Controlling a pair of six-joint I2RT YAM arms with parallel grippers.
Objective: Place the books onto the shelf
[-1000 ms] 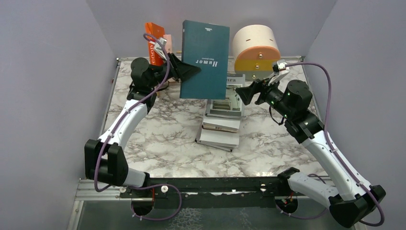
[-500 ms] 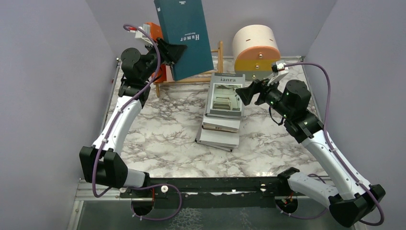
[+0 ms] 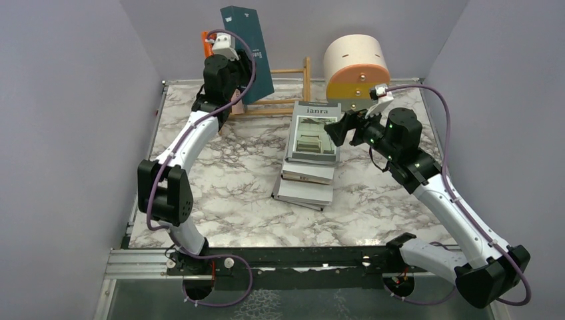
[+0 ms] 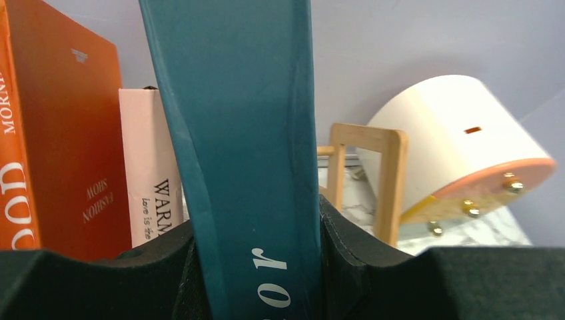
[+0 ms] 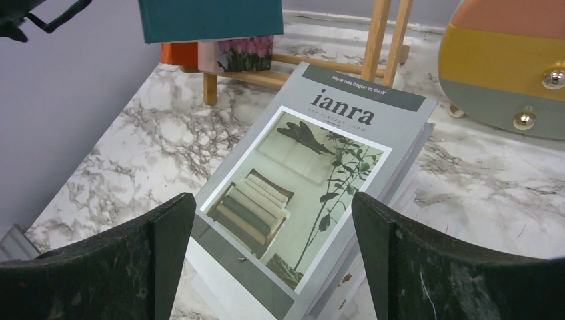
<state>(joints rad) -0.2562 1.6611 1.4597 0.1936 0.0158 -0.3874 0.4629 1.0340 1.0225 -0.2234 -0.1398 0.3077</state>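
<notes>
My left gripper point(image 3: 246, 70) point(image 4: 256, 230) is shut on the spine of a dark teal book point(image 3: 248, 50) point(image 4: 233, 120), held upright over the light-wood shelf point(image 3: 293, 90) at the back. An orange book point(image 4: 60, 133) and a pink book point(image 4: 150, 173) stand in the shelf to its left. A stack of books lies mid-table, a grey one point(image 3: 314, 132) point(image 5: 313, 173) on top, white ones point(image 3: 305, 190) below. My right gripper point(image 3: 336, 130) point(image 5: 273, 207) hovers open above the grey book's near end, holding nothing.
A round cream, yellow and orange drawer unit point(image 3: 356, 67) point(image 5: 506, 73) stands at the back right, beside the shelf's ladder end point(image 4: 386, 180). Purple walls close in the marble table point(image 3: 220, 193) on three sides.
My left arm swung the teal book back and left, turning it edge-on and upright over the shelf beside the pink book. The right arm barely moved, jaws unchanged.
</notes>
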